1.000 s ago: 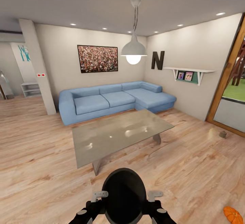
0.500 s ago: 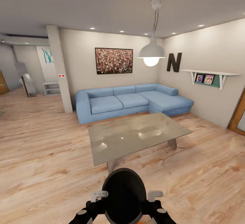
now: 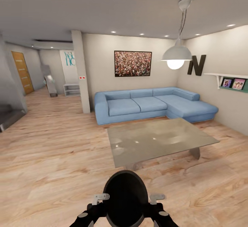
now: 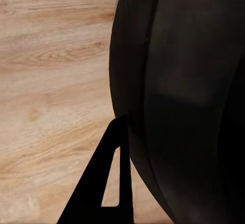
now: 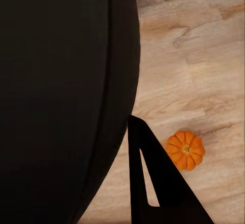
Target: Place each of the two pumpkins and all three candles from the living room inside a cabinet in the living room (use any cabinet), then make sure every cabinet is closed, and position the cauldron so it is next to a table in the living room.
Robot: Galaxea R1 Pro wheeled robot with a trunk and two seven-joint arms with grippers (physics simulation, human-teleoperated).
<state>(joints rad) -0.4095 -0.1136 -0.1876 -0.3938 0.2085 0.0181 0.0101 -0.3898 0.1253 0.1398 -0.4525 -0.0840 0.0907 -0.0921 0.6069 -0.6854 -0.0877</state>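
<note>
A black round cauldron [image 3: 124, 199] hangs low in front of me in the head view, held between both arms. My left gripper [image 3: 100, 197] clamps its left side and my right gripper [image 3: 156, 197] its right side. In the left wrist view the cauldron [image 4: 178, 81] presses against one dark finger [image 4: 113, 183] and hides the other. The right wrist view has the cauldron [image 5: 56, 81] beside one finger [image 5: 153, 183], and a small orange pumpkin [image 5: 185, 149] on the wood floor below. Candles and cabinet are out of view.
A grey glass-topped coffee table [image 3: 158, 139] stands just ahead to the right, with a blue corner sofa [image 3: 151, 104] behind it. A white pillar [image 3: 81, 72] rises at the left of the sofa. A pendant lamp [image 3: 176, 53] hangs over the table. Wood floor stretches to the left.
The whole head view has swung to the left, so table and sofa sit further right; the floor pumpkin and glass door left the picture. The cauldron stays between my grippers.
</note>
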